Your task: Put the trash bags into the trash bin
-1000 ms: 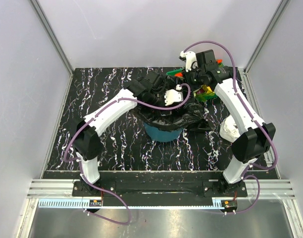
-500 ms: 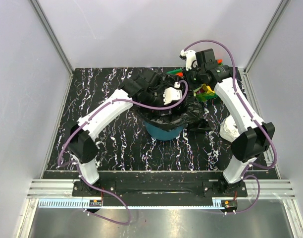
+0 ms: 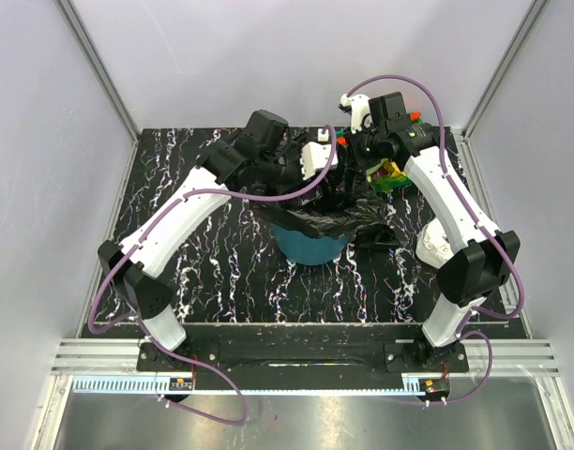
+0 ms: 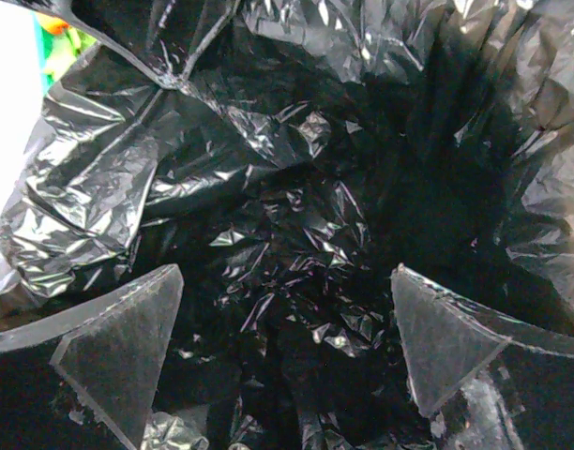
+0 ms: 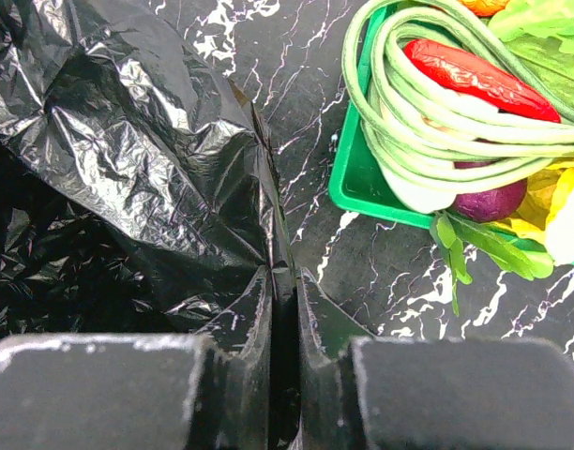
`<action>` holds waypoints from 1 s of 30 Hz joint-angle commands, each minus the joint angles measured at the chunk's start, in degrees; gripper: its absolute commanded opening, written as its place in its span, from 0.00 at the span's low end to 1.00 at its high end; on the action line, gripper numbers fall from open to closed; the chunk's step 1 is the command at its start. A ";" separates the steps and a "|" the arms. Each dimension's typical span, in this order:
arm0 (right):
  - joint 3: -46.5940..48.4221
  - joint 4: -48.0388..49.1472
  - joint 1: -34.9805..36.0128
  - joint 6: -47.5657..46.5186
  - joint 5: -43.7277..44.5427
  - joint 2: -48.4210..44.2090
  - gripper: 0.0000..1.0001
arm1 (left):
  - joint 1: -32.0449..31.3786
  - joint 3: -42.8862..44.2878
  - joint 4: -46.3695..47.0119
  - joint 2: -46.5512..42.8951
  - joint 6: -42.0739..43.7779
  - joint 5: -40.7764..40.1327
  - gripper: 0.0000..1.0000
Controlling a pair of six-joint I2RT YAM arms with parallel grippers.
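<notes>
Your right gripper [image 5: 283, 286] is clamping a thin ridge of the trash bags [image 5: 128, 150], near the green tray [image 5: 357, 192]; your left gripper [image 4: 282, 342] is hanging spread wide, empty, straight above the film's dark hollow. The film is draping over the one trash bin [image 3: 310, 251], spilling rightward, left arm nearer its mouth; separate bags cannot be counted.

- Top view: bright, even light from above, hardly any shadow, no glare on walls.
- Left wrist: dim; trash bags [image 4: 296, 234] give white glints on wrinkles; top-left corner overexposed.
- Right wrist: sharp, strong colours; right gripper [image 5: 283, 281] in foreground a bit soft.
</notes>
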 commanded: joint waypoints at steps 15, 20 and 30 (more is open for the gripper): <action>0.75 5.35 0.14 -0.33 2.99 -1.20 0.00 | -2.15 -9.43 -2.15 -3.76 4.58 3.15 0.99; 1.27 5.53 0.14 -0.15 3.34 -0.93 0.01 | -3.12 -11.11 2.32 -4.47 2.65 -3.01 0.99; 1.89 5.53 0.14 -1.20 4.57 -0.32 0.05 | -3.12 -4.87 11.47 -2.53 -1.14 -16.55 0.99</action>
